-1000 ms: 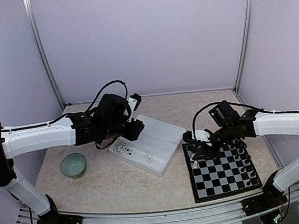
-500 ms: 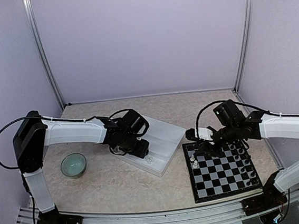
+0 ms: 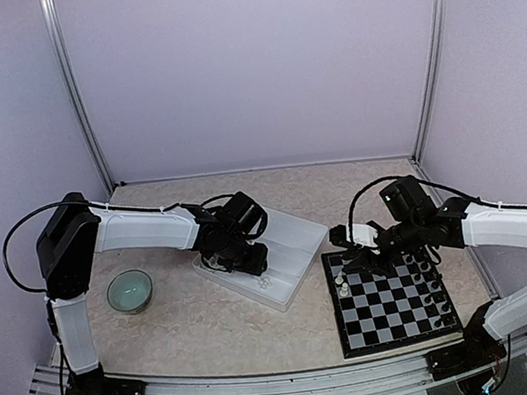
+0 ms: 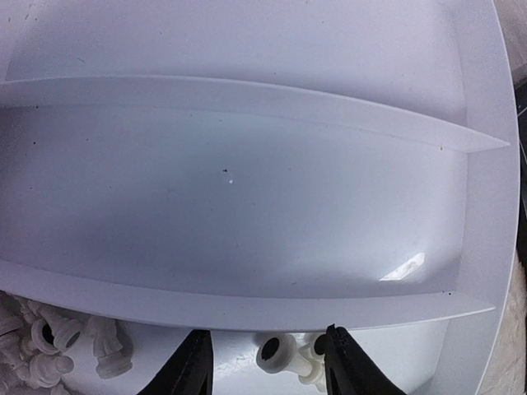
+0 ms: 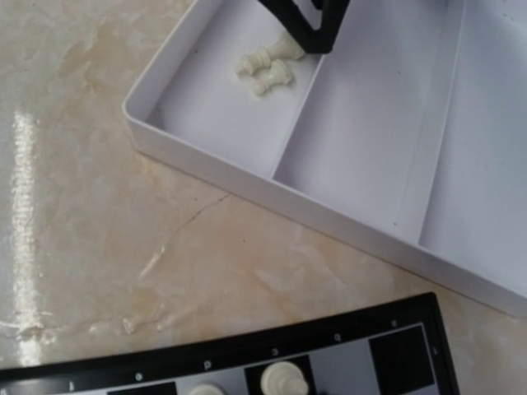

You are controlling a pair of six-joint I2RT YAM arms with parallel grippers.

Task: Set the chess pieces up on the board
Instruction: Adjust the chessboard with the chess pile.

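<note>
My left gripper (image 3: 251, 257) is low in the near compartment of the white divided tray (image 3: 291, 237). In the left wrist view it (image 4: 268, 366) is open, its black fingers (image 4: 193, 366) standing on either side of two white pieces (image 4: 284, 355) that lie on their sides. More white pieces (image 4: 49, 355) are heaped at the lower left. My right gripper (image 3: 356, 261) hovers over the far left corner of the board (image 3: 390, 302); its fingers do not show in its wrist view. White pieces (image 3: 342, 289) stand on the board's left edge, also seen in the right wrist view (image 5: 280, 380). Black pieces (image 3: 427, 280) stand on its right.
A teal bowl (image 3: 129, 291) sits on the table left of the tray. The tray (image 5: 370, 140) lies close to the board's far left corner, with a strip of bare tabletop (image 5: 206, 271) between them. Frame posts and walls close in the back and sides.
My left arm swung down from above the tray and lowered its gripper into the near compartment, around the white pieces. My right gripper has hardly moved.
</note>
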